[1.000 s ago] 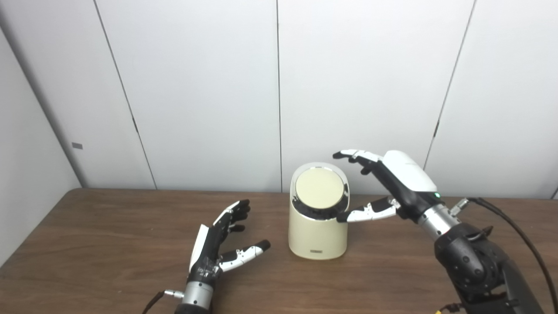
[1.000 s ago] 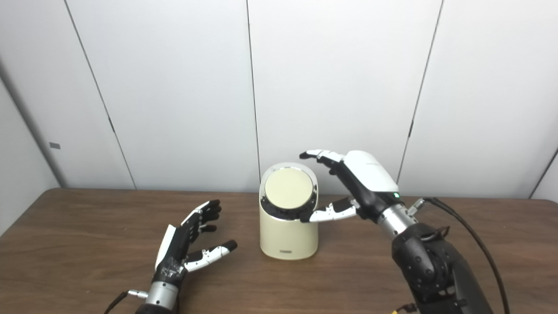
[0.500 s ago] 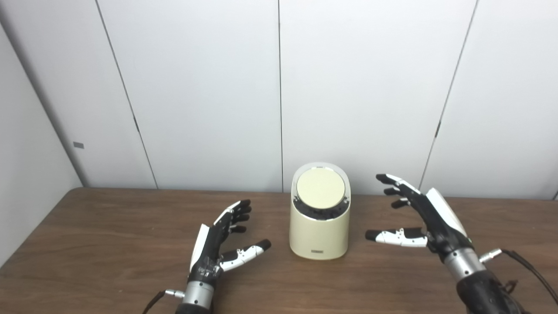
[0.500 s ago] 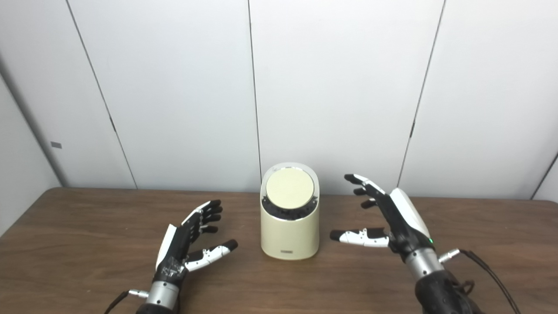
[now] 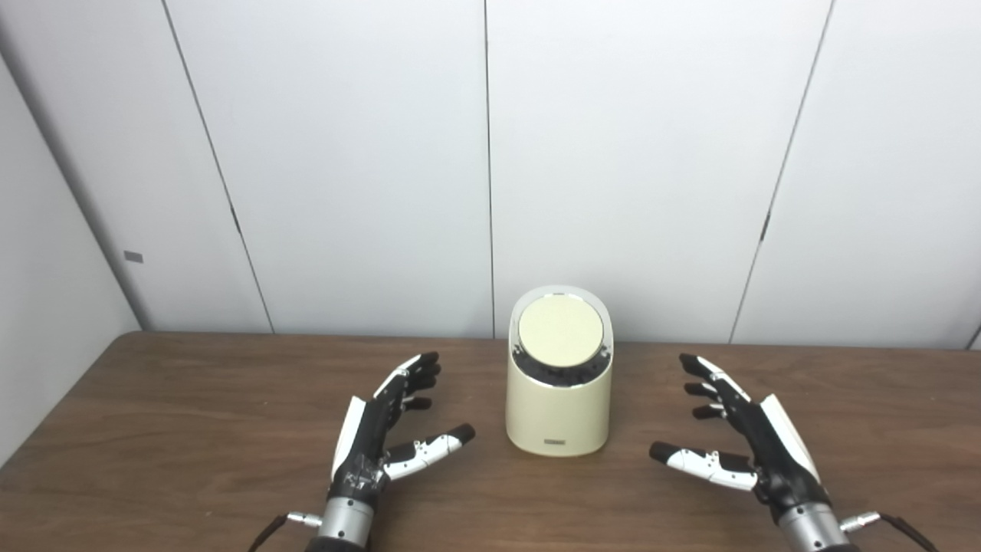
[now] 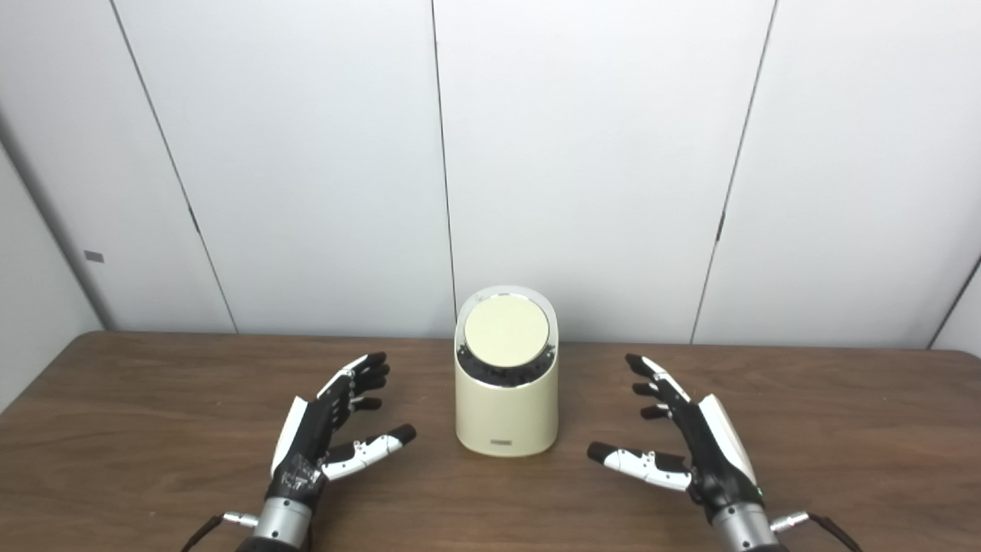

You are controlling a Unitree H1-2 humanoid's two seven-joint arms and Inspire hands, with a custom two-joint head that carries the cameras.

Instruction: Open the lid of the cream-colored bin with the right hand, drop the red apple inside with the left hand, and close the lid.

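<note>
A cream-colored bin (image 5: 559, 406) stands upright on the brown table at centre. Its round lid (image 5: 560, 330) is shut inside a chrome rim. No red apple is in view. My left hand (image 5: 387, 433) is open and empty, low over the table to the left of the bin. My right hand (image 5: 739, 445) is open and empty, low over the table to the right of the bin, apart from it. The bin (image 6: 506, 402) and both hands also show in the right eye view.
The brown wooden table (image 5: 191, 429) runs across the whole width. White wall panels (image 5: 345, 153) stand close behind the bin. A side wall (image 5: 46, 268) closes the left edge.
My right hand has drawn back from the bin's lid, down and to the right, to rest low over the table. The lid stays shut. My left hand has not moved.
</note>
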